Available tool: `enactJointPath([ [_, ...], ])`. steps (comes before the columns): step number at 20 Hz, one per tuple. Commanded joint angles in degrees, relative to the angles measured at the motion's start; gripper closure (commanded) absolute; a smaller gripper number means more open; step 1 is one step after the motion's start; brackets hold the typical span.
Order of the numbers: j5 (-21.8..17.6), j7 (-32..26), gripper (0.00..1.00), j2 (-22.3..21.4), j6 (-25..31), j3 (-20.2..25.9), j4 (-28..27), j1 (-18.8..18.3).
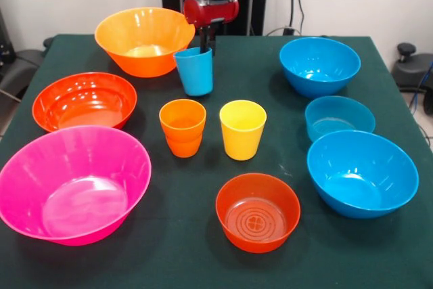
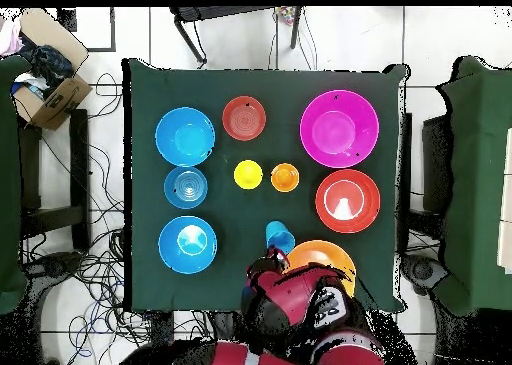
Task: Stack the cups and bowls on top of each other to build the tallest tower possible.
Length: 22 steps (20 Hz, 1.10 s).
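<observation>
While the red and black arm reaches down at the table's far side, its gripper [image 1: 205, 40] has a dark finger inside the rim of the blue cup [image 1: 195, 71], closed on the cup's wall, and the cup tilts slightly, mouth up and leaning toward the big orange bowl [image 1: 143, 40] just beside it. On the green table [image 1: 270, 116], the orange cup [image 1: 183, 127] and yellow cup [image 1: 242, 128] stand upright side by side near the middle, mouths up, long axes vertical. 7 bowls sit open side up around them: the big pink bowl [image 1: 71, 184] and a red-orange bowl [image 1: 84, 101] on the left of the front view, a second red-orange bowl [image 1: 258, 211] at the near edge, and 2 larger blue bowls [image 1: 319, 65] [image 1: 361, 172] on the right with the small shallow blue bowl [image 1: 338, 118] between them. Nothing is nested or stacked.
</observation>
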Motion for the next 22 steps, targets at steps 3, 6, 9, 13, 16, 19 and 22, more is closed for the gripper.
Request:
enactJointPath([
  [3,2.6,8.59,1.0,-1.41,1.48,6.79,-1.42,-1.51],
  [6,2.83,8.33,1.0,-2.94,3.0,8.38,-0.25,-2.46],
  [9,3.08,8.12,1.0,-4.83,4.72,10.55,1.24,-3.51],
  [13,4.06,7.19,1.0,-8.11,8.25,13.83,3.43,-5.17],
  [16,5.01,6.59,1.0,-9.94,10.28,15.97,4.89,-6.59],
  [19,6.47,5.6,1.0,-12.32,13.2,18.97,6.78,-8.61],
  [22,8.62,4.7,1.0,-14.61,16.06,21.47,8.14,-10.09],
])
